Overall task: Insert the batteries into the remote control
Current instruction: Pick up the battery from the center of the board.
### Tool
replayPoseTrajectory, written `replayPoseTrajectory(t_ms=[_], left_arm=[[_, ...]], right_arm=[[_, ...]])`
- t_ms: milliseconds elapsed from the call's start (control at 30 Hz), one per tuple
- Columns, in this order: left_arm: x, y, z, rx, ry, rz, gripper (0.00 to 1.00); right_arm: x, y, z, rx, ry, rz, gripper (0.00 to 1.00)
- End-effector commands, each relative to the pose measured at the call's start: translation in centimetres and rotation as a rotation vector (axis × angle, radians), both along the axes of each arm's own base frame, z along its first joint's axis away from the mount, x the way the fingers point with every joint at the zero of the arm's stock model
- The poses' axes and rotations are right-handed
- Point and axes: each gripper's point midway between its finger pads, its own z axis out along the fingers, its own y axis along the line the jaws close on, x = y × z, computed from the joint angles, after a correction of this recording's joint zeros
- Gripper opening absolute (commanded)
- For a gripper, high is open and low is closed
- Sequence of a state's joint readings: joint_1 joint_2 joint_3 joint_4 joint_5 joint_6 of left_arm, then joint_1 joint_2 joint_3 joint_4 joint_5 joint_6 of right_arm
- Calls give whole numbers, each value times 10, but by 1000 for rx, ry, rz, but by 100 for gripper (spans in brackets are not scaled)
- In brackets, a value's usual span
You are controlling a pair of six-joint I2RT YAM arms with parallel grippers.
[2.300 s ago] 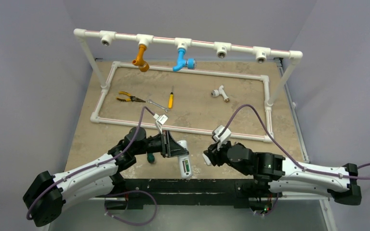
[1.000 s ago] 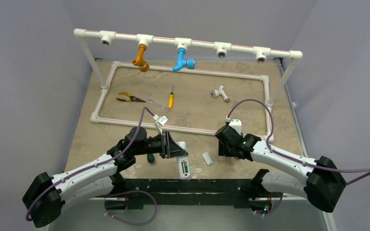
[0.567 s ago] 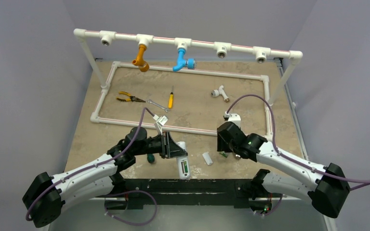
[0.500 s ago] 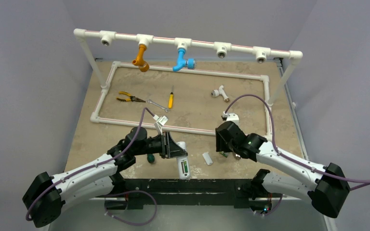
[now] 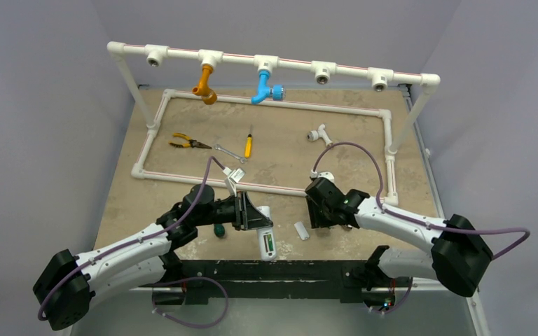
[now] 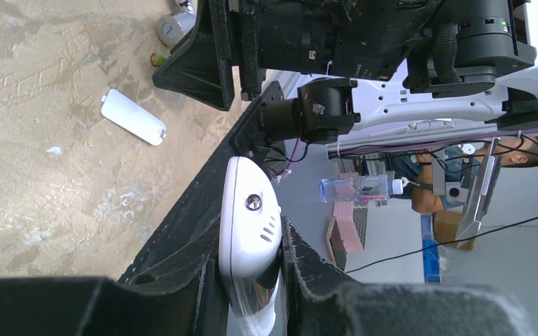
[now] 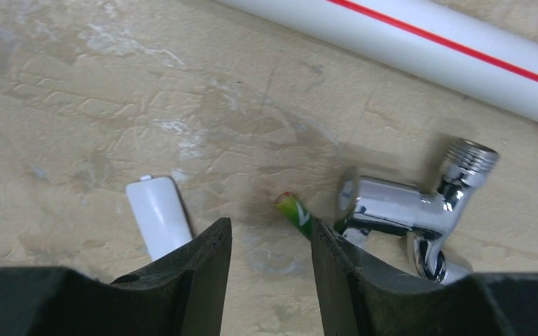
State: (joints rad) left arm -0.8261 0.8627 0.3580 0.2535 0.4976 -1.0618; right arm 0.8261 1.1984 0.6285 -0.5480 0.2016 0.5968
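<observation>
My left gripper (image 5: 258, 222) is shut on the remote control (image 5: 269, 243), a white bar held above the table's near edge. In the left wrist view its rounded end (image 6: 249, 224) sits clamped between both fingers. My right gripper (image 5: 320, 218) points down at the table just right of the small white cover plate (image 5: 300, 230). In the right wrist view this gripper (image 7: 270, 229) is open with bare table between the jaws. One green battery (image 7: 295, 212) lies at the tip of the right finger, its lower end hidden behind that finger. It also shows as a small green speck (image 6: 157, 59) in the left wrist view.
A chrome tap fitting (image 7: 406, 206) lies right beside the battery, and the white pipe frame (image 7: 427, 38) runs just beyond it. A dark-green screwdriver (image 5: 218, 229) lies under the left arm. Pliers (image 5: 182, 143), a yellow screwdriver (image 5: 248, 145) and a white tee (image 5: 317, 134) lie inside the frame.
The right arm has swung left and come down over the battery and tap, close to the cover plate, and its jaws have widened a little. The left arm and remote have not moved.
</observation>
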Motion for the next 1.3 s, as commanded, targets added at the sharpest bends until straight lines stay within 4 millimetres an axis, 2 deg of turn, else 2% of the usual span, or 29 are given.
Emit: replayPoseTrajectory(t_ms=[0, 133, 267, 600, 800, 1100, 1267], left_arm=[[5, -6, 32, -68, -79, -7, 0], [5, -6, 31, -65, -79, -8, 0], [5, -7, 31, -66, -78, -9, 0], [4, -6, 32, -67, -78, -10, 0], [4, -6, 33, -68, -80, -12, 0], [4, -6, 33, -70, -86, -15, 0], [3, 0, 45, -103, -149, 5, 0]], right_arm=[[11, -16, 11, -76, -45, -110, 45], [9, -22, 10, -109, -36, -106, 47], [4, -18, 6, -103, -3, -89, 47], [-5, -19, -7, -128, 61, -75, 32], [-10, -13, -14, -92, 86, -62, 23], [-9, -8, -17, -72, 85, -27, 11], [-12, 4, -16, -27, 101, 50, 4]])
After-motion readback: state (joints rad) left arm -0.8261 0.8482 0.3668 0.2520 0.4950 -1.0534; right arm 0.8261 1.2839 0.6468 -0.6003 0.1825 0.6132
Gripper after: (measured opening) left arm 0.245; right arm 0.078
